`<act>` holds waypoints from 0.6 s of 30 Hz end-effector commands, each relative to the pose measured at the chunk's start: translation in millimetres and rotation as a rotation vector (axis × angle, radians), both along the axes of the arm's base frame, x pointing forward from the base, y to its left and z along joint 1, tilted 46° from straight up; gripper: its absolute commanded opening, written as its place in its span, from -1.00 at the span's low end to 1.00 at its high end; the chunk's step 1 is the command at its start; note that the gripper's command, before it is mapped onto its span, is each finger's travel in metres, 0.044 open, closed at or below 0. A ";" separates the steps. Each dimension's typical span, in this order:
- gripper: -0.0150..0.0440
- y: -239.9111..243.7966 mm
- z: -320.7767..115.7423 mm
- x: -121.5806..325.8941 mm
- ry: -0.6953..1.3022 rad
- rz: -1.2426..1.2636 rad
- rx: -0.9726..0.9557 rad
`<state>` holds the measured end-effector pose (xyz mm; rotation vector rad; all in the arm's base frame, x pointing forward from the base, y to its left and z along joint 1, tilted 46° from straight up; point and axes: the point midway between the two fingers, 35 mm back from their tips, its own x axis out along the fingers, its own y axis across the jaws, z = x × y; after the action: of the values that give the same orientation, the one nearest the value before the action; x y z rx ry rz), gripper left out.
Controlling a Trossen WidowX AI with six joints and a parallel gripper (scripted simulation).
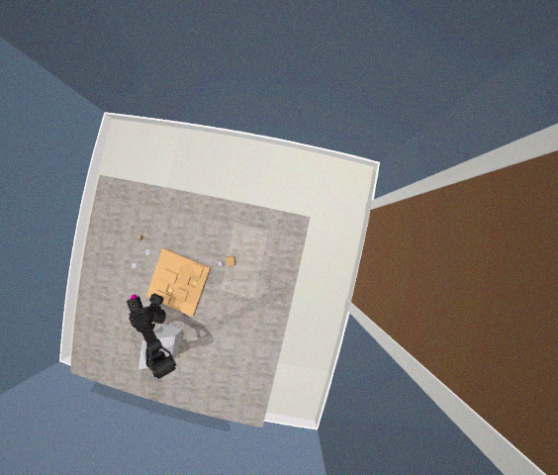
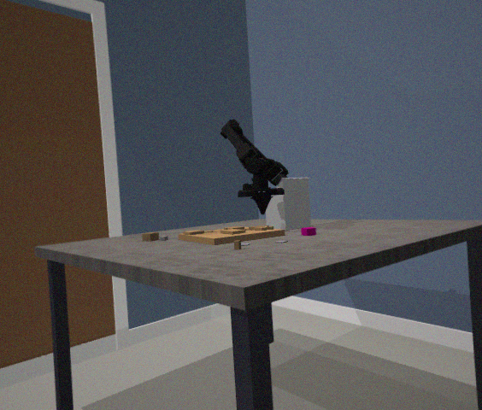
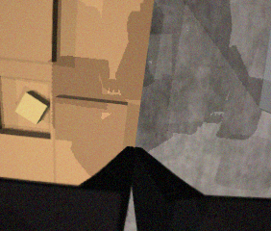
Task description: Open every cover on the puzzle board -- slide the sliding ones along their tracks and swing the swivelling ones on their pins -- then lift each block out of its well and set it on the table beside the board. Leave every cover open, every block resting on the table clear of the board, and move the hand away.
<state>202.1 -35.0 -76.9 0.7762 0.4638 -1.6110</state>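
The orange puzzle board [image 1: 167,258] [image 2: 214,241] [image 3: 15,161] lies on the table, with flat covers in its own colour; how far each stands open is hard to tell. A pale yellow block [image 3: 31,107] sits turned in an uncovered well in the wrist view. The top view shows two small yellow blocks on the board, one [image 1: 169,290] near the arm and one [image 1: 194,283] further right. A magenta block [image 1: 134,297] [image 2: 308,231] rests on the table clear of the board, partly hidden by the arm from above. My gripper [image 2: 262,213] [image 3: 133,154] is shut and empty, raised above the board's edge nearest the base.
An orange block [image 1: 230,261] [image 2: 150,237] and a small grey cube [image 1: 220,263] [image 2: 163,238] lie on one side of the board. On the other lie a small brown block [image 1: 139,237] [image 2: 237,244] and two pale flat pieces [image 1: 147,252] [image 1: 134,265]. The white base [image 2: 297,202] stands behind the arm.
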 end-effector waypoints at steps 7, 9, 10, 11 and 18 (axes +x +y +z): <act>-0.49 -7.8 -7.8 -1.4 0.007 0.000 -0.002; -0.49 -9.2 -9.3 -1.4 0.007 0.000 -0.002; -0.49 -9.9 -10.0 -1.4 0.007 0.000 -0.002; -0.49 -10.6 -10.7 -1.5 0.007 0.000 -0.002; -0.49 -15.5 -15.8 -1.8 0.007 0.001 -0.001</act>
<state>202.3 -46.9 -90.5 0.7797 0.4670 -1.6107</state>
